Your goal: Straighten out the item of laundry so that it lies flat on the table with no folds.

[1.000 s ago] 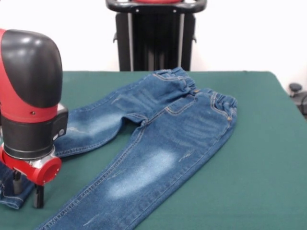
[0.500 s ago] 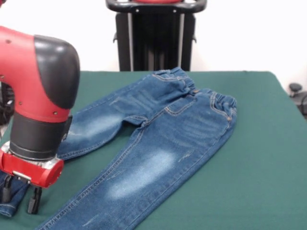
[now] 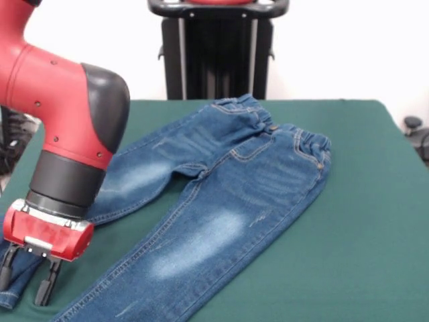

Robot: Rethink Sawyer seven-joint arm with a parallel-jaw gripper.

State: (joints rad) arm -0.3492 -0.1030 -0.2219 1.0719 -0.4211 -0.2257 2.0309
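The item of laundry [image 3: 221, 194], a small pair of blue jeans with pale thigh patches, lies spread on the green table [image 3: 362, 221]. Its waistband points to the far right and its legs run toward the near left. One leg runs off the bottom edge of the front view. The other leg's hem [image 3: 15, 290] lies at the near left corner. My gripper [image 3: 25, 278] hangs over that hem, open, with one finger over the denim, the other over bare table and the fingertips [image 3: 44, 290] close to the table. The red and black arm hides part of that leg.
A black stand [image 3: 216, 50] rises behind the table's far edge. A small dark object [image 3: 412, 125] sits off the table at the right. Bare green top stretches to the right of the jeans.
The arm has tilted, and its upper part has swung right. The gripper has slid slightly left and toward the near edge, staying over the leg hem. The jeans' body has not shifted.
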